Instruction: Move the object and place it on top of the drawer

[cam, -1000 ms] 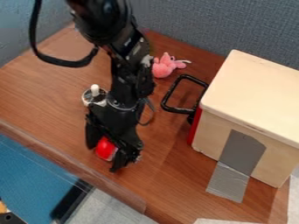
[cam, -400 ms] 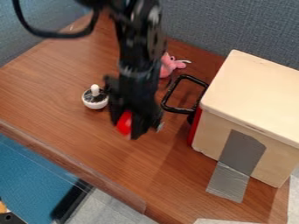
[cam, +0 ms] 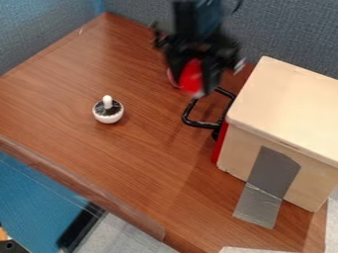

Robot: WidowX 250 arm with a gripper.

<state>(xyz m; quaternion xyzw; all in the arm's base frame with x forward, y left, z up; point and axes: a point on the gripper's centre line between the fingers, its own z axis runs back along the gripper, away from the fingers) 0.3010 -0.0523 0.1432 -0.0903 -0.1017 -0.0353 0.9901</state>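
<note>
Brown table [cam: 72,99] lay beneath the tool [cam: 192,90], which clasped the red object [cam: 190,75] left of the drawer [cam: 284,111]

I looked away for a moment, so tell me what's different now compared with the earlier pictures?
The gripper has moved up and to the right in the view, carrying the red object between its fingers toward the drawer box's side. It was already held earlier. The white pot-like toy and the box stayed put.

Red-fronted beige drawer box [cam: 284,111].
</note>
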